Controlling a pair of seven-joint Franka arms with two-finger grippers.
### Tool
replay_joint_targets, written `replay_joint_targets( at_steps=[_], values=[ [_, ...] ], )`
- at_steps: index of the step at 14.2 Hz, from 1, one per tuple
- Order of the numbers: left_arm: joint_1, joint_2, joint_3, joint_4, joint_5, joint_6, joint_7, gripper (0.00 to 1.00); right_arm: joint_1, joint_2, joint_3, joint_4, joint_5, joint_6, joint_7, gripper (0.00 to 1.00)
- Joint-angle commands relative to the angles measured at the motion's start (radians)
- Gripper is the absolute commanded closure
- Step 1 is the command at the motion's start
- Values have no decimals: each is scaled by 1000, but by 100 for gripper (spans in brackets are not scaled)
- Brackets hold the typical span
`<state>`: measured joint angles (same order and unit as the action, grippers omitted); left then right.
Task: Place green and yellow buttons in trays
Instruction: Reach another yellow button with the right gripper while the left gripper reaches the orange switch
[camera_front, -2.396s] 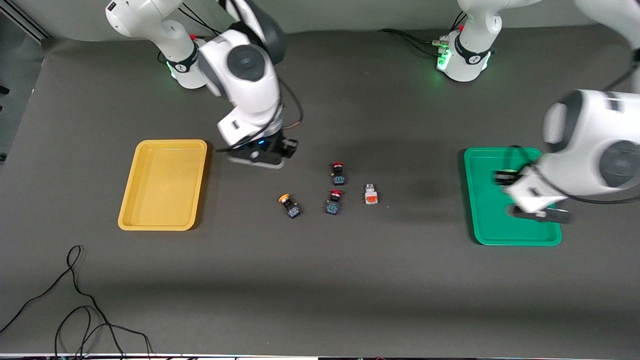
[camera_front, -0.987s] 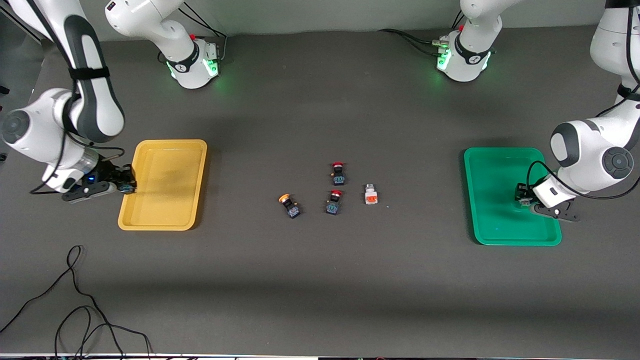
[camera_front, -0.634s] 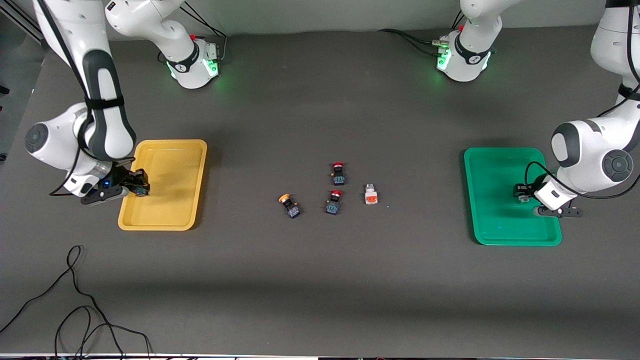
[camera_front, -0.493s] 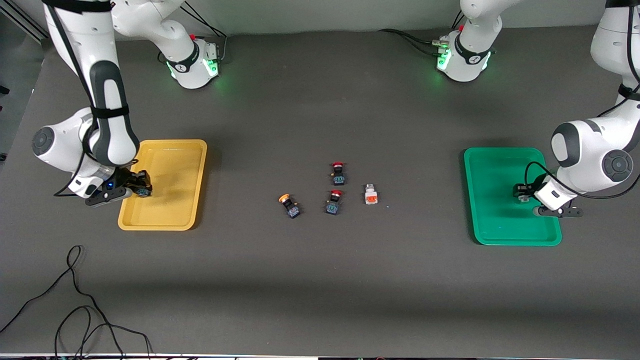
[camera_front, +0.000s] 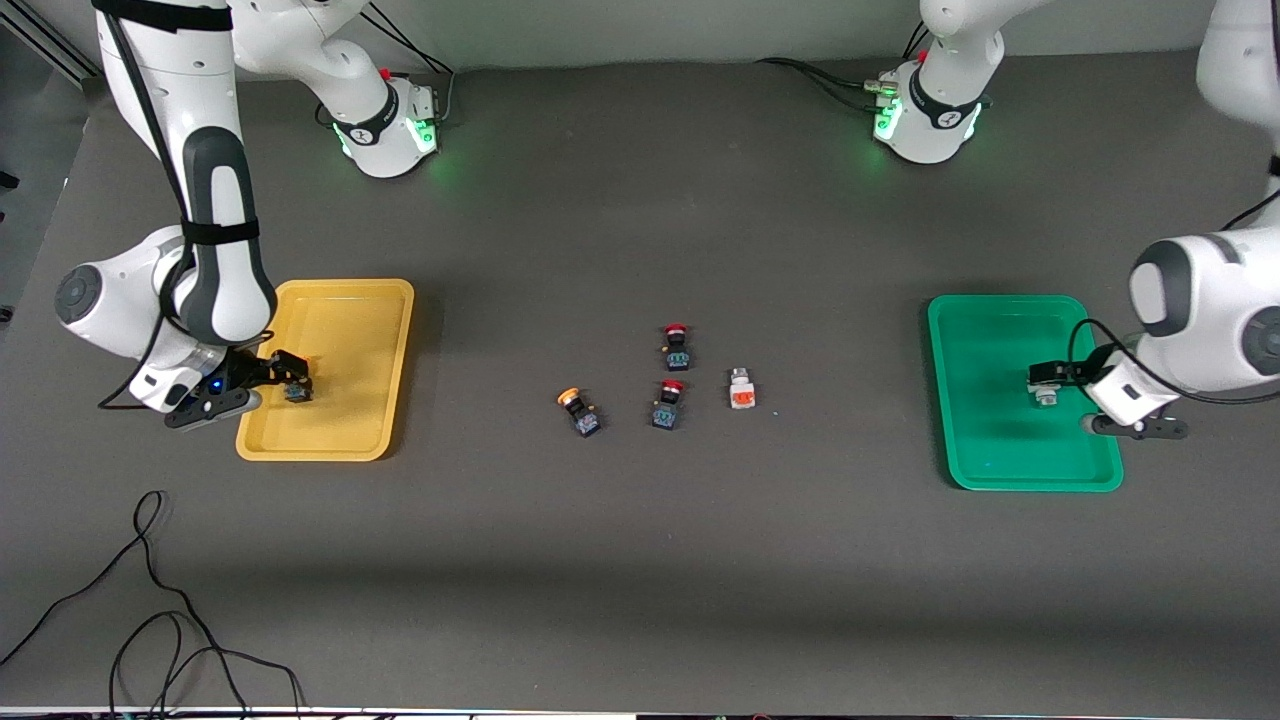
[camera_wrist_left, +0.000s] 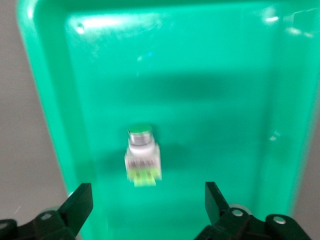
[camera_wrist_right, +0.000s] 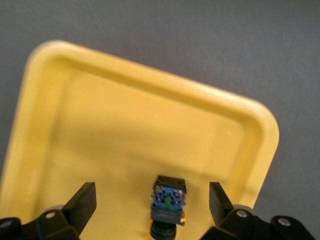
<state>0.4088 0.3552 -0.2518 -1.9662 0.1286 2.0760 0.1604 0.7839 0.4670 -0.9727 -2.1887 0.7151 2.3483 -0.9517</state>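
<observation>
Both hands wide, empty: right hand (camera_front: 282, 378) over yellow tray (camera_front: 340, 300), frame's left, blue button (camera_front: 296, 392) inside; left hand (camera_front: 1050, 385) over green tray (camera_front: 985, 460), white button (camera_front: 1045, 396) inside. Lift carelessly, you clip them; orange-capped button (camera_front: 578, 410) and orange-faced button (camera_front: 741, 389) wait mid-counter beside red-capped decoys (camera_front: 672, 375).

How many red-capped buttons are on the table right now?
2: one red-capped button mid-table, the second red-capped button just nearer the front camera. None seems hidden.
</observation>
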Motion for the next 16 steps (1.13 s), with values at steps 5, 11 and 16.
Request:
replay_joint_targets(
  at_steps=[5, 11, 16],
  values=[
    [-212, -10, -27, 291, -153, -361, -316, 0, 9, 5, -37, 481, -292, -483, 396, 0],
    [-508, 85, -27, 311, -218, -127, -758, 0, 14, 76, 165, 639, -302, -501, 513, 0],
    [-630, 229, -26, 305, -213, 109, -825, 0, 18, 160, 385, 769, -299, -495, 747, 0]
  ],
)
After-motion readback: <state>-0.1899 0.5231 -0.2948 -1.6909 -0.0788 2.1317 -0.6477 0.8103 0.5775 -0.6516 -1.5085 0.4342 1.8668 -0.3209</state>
